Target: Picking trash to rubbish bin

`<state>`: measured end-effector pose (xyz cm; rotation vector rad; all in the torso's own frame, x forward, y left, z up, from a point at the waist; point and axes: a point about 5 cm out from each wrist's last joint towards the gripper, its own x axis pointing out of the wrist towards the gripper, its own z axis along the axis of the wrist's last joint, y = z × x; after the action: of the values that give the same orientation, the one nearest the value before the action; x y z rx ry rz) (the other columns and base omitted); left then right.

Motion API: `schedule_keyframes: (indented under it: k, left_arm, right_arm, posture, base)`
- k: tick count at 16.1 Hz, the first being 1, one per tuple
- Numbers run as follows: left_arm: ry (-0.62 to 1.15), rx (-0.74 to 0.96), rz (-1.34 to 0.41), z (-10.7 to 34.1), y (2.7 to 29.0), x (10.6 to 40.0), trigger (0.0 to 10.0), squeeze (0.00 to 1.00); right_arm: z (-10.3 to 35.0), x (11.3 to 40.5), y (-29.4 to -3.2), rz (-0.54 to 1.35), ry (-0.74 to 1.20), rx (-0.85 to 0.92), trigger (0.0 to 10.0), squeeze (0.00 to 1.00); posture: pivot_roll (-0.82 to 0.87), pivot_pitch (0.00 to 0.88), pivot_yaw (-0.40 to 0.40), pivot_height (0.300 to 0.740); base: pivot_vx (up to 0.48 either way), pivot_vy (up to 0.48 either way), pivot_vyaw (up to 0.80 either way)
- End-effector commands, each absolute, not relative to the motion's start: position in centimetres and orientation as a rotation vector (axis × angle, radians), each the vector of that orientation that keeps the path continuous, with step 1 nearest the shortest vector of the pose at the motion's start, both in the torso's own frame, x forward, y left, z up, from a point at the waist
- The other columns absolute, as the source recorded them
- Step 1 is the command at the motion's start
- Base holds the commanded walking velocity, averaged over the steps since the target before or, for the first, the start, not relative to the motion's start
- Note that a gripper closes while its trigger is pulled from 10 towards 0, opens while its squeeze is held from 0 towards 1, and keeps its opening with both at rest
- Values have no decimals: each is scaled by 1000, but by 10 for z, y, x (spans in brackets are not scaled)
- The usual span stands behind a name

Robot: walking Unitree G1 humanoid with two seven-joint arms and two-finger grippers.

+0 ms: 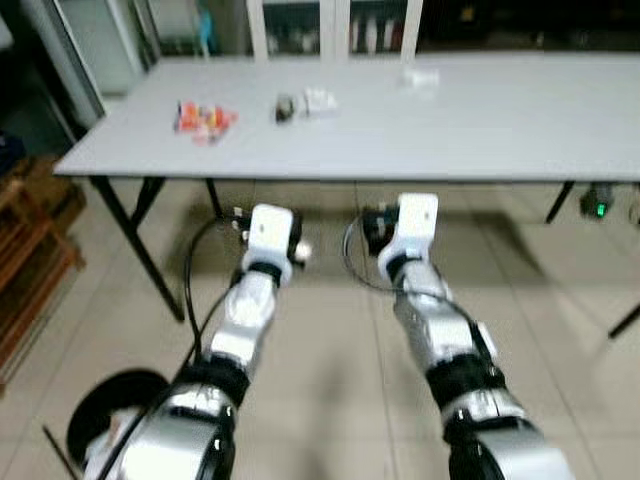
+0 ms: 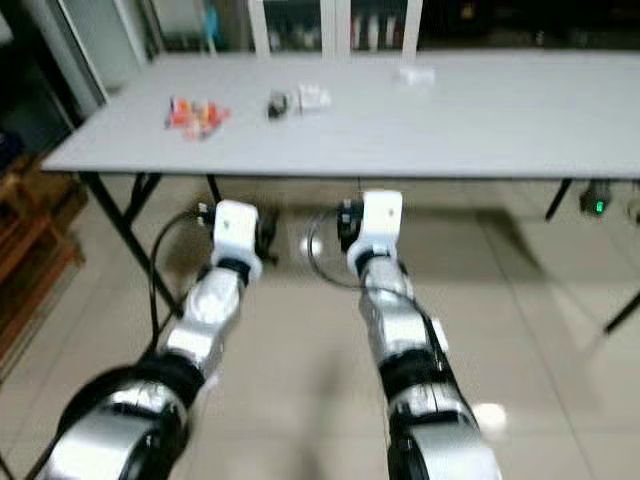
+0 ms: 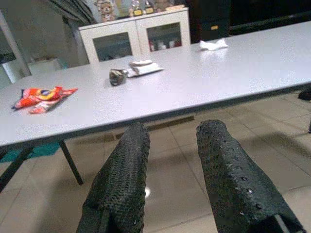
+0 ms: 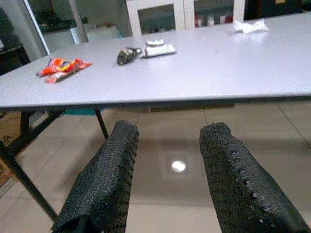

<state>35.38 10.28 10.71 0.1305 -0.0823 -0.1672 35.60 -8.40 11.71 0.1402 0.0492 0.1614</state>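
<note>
Four scraps: lay on the table [image 1: 500,130], none collected yet; judged, the task had barely begun.
Left gripper [image 3: 170,160]: fingers apart, holding nothing, a little higher than the table edge and short of it.
Orange wrapper [image 1: 203,118]: well ahead of the left gripper, off to its left.
Dark scrap [image 1: 285,108]: ahead of the left gripper, touching or just beside the white packet [image 1: 320,100].
Right gripper [image 4: 167,160]: fingers apart, empty, short of the table edge.
Crumpled tissue [image 1: 420,76]: far ahead of the right gripper, near the back edge.
Bin [image 1: 110,405]: a dark round shape on the floor behind the left gripper, probably the bin.
</note>
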Motion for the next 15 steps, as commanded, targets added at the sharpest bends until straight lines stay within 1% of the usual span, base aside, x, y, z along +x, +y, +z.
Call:
schedule_keyframes:
  k: [1, 13, 15]
  left_arm:
    - [-92, 142, -138, 111, 115, 357, 10000, 0]
    - [-93, 140, -145, 111, 113, 356, 10000, 0]
    - [-93, 138, -140, 111, 114, 356, 10000, 0]
  right_arm:
    - [123, 356, -71, 199, 34, 146, 10000, 0]
    - [122, 355, -70, 203, 34, 105, 10000, 0]
    - [122, 355, -70, 209, 28, 110, 10000, 0]
  posture:
    - [51, 0, 61, 740]
    - [49, 0, 60, 740]
    - [52, 0, 57, 740]
  base:
    - [480, 0, 0]
    - [480, 0, 0]
    - [480, 0, 800]
